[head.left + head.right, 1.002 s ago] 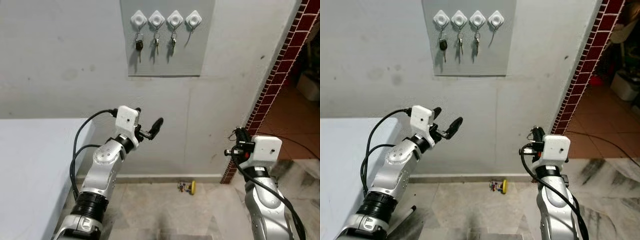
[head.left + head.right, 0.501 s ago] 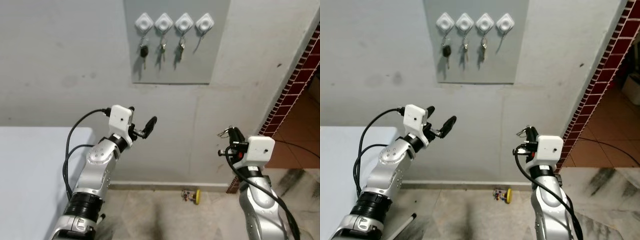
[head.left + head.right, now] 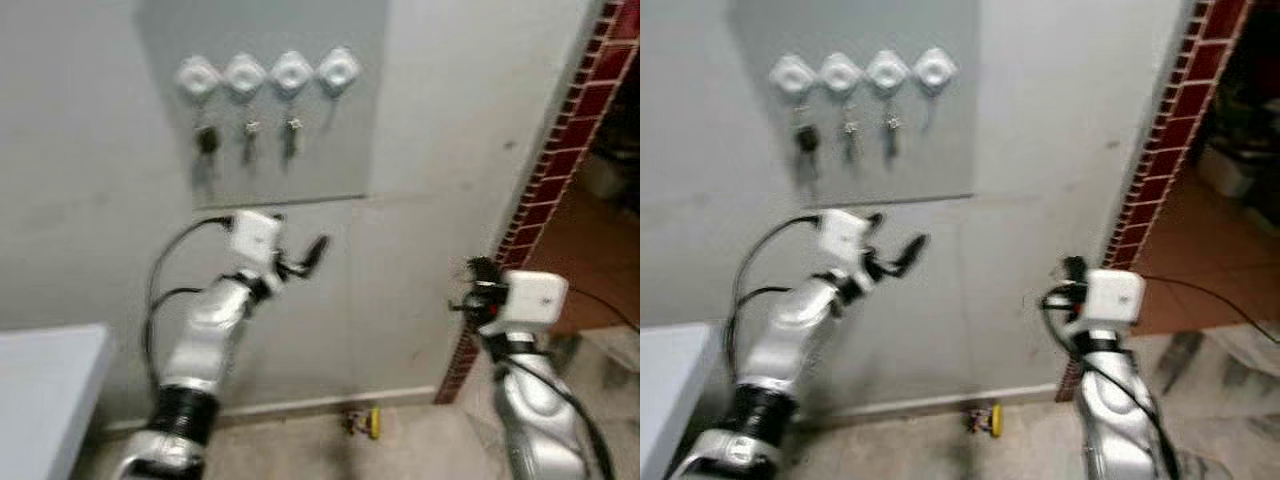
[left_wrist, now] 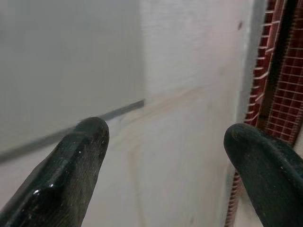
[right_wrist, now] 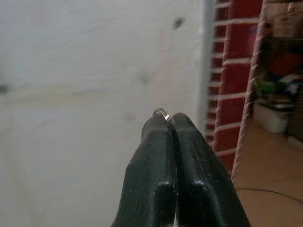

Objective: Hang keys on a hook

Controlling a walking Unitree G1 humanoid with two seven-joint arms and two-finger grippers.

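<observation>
soft even indoor light, head views motion-blurred, wrist views sharper, faint shadows under hooks [image 3: 268, 72]

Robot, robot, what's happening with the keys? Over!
Right hand shut on key ring, low by the brick edge. Left hand open, empty. Rightmost hook free, three hold keys. Nothing in the way.
</observation>
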